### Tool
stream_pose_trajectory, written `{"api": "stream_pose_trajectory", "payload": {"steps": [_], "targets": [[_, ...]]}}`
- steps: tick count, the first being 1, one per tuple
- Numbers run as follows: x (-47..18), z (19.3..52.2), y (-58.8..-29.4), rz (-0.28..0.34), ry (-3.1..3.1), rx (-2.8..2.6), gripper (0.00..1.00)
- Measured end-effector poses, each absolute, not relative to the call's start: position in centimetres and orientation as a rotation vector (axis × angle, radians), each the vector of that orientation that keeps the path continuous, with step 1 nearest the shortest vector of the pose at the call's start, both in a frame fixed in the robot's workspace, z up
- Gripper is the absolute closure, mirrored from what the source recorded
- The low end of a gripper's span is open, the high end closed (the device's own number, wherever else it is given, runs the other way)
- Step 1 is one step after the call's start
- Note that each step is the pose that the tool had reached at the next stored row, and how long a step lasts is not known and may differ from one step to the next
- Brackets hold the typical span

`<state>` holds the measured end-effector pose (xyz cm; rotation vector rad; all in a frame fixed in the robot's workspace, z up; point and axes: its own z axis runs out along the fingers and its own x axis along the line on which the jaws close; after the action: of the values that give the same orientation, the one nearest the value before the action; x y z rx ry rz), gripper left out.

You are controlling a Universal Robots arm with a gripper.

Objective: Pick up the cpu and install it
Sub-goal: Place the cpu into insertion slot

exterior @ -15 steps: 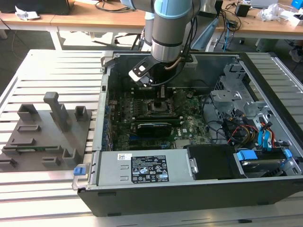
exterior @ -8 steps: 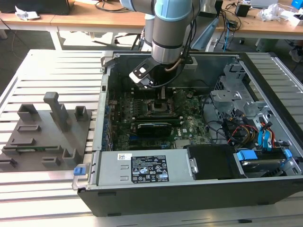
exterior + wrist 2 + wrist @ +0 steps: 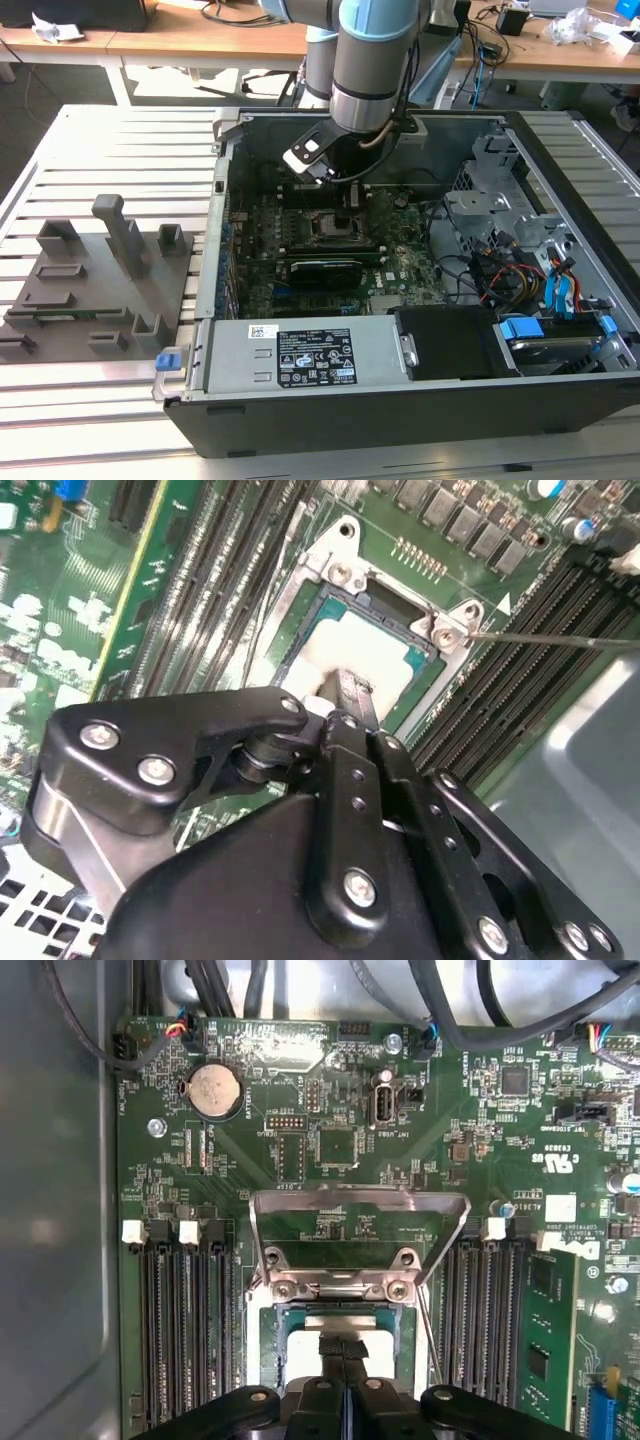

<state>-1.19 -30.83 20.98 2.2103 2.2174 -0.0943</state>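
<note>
Squarely beneath the gripper (image 3: 345, 692) lies the cpu (image 3: 348, 645) — flat in the socket frame (image 3: 340, 575) on the motherboard (image 3: 400, 265), toward the far side of the computer case (image 3: 420, 400) in the exterior view. Its pale top faces straight up at the fingertips, and being square it offers no long axis. The fingers are drawn narrow, pressed together over the chip's middle and clasping nothing; whether they touch it I cannot tell. The hinged metal bracket (image 3: 350, 1222) stands open — the chip looks seated, I judge, but not yet clamped.
</note>
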Motion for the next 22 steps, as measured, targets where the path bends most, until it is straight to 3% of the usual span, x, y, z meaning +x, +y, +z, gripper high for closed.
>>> {"api": "stream_pose_trajectory", "payload": {"steps": [22], "targets": [[-1.1,27.9,-30.8,-0.102,2.213,2.207,0.89]]}}
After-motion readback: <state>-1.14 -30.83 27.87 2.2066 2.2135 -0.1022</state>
